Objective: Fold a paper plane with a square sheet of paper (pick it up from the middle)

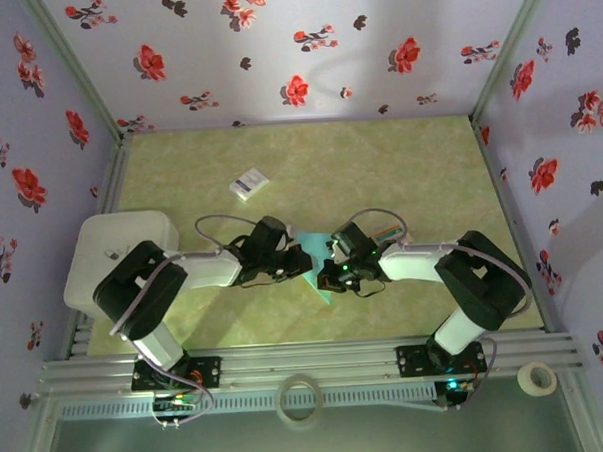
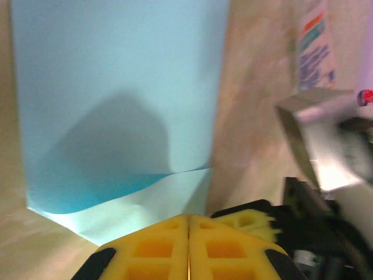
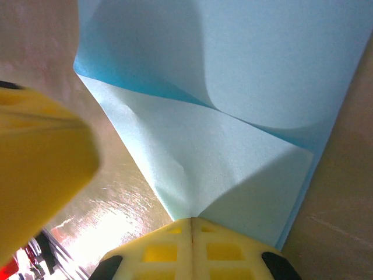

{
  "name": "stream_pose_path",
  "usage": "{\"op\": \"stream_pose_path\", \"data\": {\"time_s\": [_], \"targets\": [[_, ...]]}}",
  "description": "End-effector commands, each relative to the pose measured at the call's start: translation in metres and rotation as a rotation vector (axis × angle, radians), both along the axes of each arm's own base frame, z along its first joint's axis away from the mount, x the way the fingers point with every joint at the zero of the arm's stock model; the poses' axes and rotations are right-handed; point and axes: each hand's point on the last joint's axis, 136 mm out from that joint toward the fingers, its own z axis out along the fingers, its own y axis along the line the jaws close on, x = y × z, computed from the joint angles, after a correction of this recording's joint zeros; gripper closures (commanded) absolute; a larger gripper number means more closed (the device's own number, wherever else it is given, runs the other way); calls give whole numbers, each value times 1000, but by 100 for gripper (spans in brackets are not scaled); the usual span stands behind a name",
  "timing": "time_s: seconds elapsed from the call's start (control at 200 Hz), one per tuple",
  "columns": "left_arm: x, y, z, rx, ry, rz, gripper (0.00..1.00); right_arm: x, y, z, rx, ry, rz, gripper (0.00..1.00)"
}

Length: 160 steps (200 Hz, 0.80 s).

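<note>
Table [image 1: 399, 172], green-marbled, carried a teal sheet of paper [image 1: 321, 282] at its near middle, between the two arms, with one flap curled up. Left tool [image 2: 188, 224], fingers pressed together, sat at the sheet's edge; whether it gripped could not be told. Right tool [image 3: 190, 221], pressed together, pinched the raised flap's tip. Small card [image 1: 249, 182] lay well apart, farther back.

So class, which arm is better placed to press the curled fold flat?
Left, probably: the sheet's curled flap is held by the shut right claw; the left claw looks freer.
</note>
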Motion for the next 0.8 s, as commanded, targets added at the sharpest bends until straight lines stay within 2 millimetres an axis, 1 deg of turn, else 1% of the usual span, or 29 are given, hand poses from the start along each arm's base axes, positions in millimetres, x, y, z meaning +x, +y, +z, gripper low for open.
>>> {"op": "stream_pose_path", "data": {"time_s": [0.0, 0.095, 0.23, 0.355, 0.42, 0.5, 0.635, 0.69, 0.795], "targets": [[-5, 4, -1, 43, 8, -3, 96, -16, -28, -28, -131, 69, -24, 95], [-11, 4, -10, 60, 28, 4, 99, -16, -29, -28, -134, 64, -28, 95], [-14, 0, -22, 74, 52, 7, 100, -15, -30, -27, -134, 57, -34, 95], [-13, -3, -27, 66, 58, 17, 100, -16, -31, -28, -136, 57, -36, 95], [-12, -1, -32, 85, 65, 26, 100, -16, -32, -28, -138, 58, -37, 95], [-11, 8, -43, 138, 77, 48, 100, -17, -32, -29, -138, 60, -35, 95], [-4, 35, -58, 242, 94, 109, 100, -19, -34, -31, -145, 62, -33, 96], [1, 43, -60, 257, 96, 128, 100, -20, -35, -32, -148, 67, -32, 97], [14, 51, -58, 253, 84, 146, 100, -21, -36, -35, -152, 72, -29, 98]]}}
